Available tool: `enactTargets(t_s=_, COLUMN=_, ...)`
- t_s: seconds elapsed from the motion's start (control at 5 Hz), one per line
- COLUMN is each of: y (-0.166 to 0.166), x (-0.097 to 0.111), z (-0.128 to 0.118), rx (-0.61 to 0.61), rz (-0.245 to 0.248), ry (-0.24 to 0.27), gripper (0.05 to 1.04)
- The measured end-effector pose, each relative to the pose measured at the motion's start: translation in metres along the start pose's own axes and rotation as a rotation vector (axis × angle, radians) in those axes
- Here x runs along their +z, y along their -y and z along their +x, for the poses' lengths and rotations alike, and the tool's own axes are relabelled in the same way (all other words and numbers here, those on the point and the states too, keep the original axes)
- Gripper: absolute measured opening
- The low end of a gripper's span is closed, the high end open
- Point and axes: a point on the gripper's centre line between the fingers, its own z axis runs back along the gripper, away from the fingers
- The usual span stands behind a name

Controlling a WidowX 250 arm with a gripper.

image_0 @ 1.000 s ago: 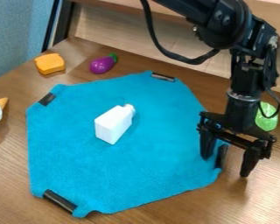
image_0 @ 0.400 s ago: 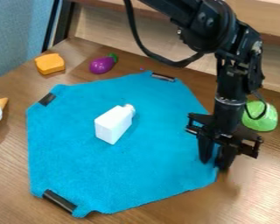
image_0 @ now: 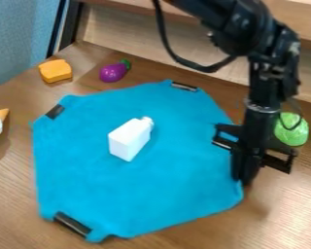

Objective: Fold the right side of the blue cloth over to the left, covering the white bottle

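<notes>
Fingers (image_0: 242,168) pinched together on the blue cloth (image_0: 164,189)'s edge, grip apparently made; cloth spread, unfolded, white bottle (image_0: 129,140) on it, well apart from them.

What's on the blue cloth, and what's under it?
A white bottle is on the blue cloth, with black clips at its edges. Whatever lies beneath is covered; I can't tell.

I'm looking down on a brown wood-grain tabletop (image_0: 28,194), its lower right catching a pale sheen. Behind it I'm seeing a lighter wooden panel (image_0: 129,36), and at upper left a dark upright post (image_0: 68,29) is standing beside a blue, fabric-like surface (image_0: 22,39).
</notes>
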Motion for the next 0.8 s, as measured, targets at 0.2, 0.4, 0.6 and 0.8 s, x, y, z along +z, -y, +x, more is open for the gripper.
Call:
enactTargets(t_s=0.2, y=0.037, x=0.018, z=0.007, rx=-0.199, rz=-0.018, ry=0.002, gripper=0.062)
enactTargets(t_s=0.4, y=0.036, x=0.043, z=0.006, rx=-0.280, rz=-0.049, ry=0.029, gripper=0.059)
enactTargets(t_s=0.6, y=0.015, x=0.081, z=0.000, rx=-0.256, rz=-0.070, ry=0.107, gripper=0.059)
enactTargets(t_s=0.8, y=-0.024, x=0.106, z=-0.017, rx=-0.173, rz=-0.082, ry=0.148, gripper=0.059)
